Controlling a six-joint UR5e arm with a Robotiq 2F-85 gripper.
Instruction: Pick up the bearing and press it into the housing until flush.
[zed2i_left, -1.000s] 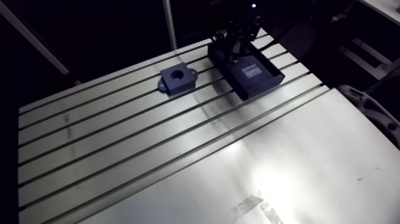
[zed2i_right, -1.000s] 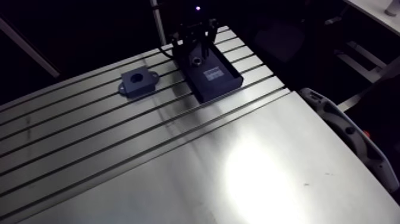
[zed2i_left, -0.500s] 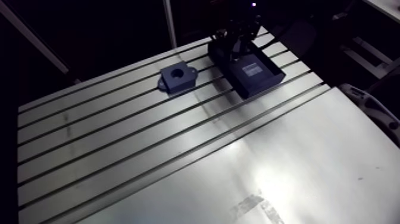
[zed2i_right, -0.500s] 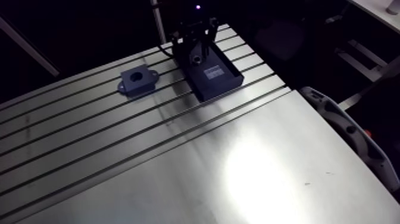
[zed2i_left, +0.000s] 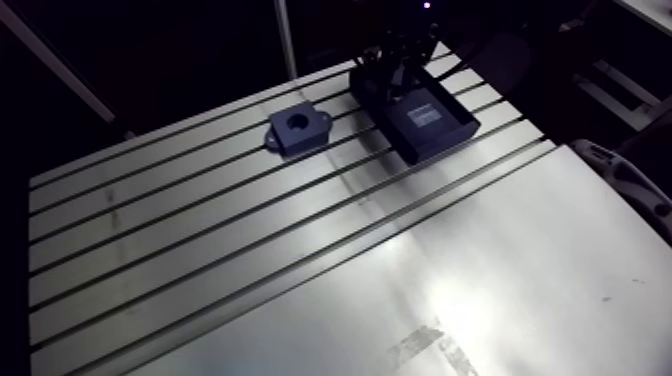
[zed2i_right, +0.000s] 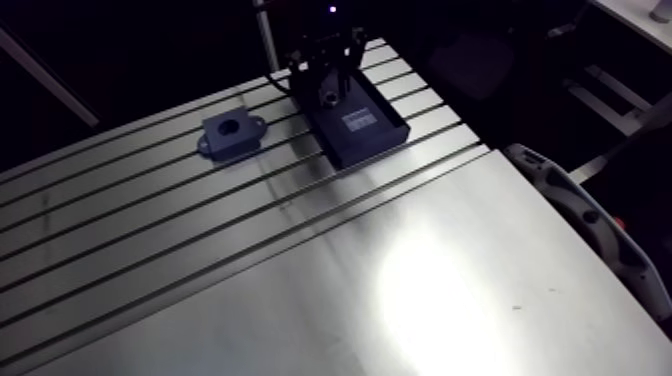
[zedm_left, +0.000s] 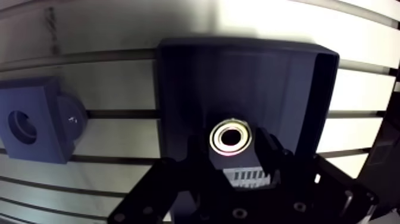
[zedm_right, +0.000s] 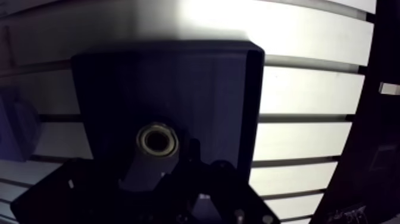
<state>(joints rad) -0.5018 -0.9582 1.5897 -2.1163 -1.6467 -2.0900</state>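
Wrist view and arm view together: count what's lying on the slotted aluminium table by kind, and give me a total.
silver ring bearing, lying in the tray: 1
dark blue housing block with a round bore: 1
dark rectangular open tray: 1
Total: 3

Housing cut off at the wrist view's edge, near end of the tray hidden under the gripper, label too small to read (a pale rectangle), bearing barely a speck in the arm view
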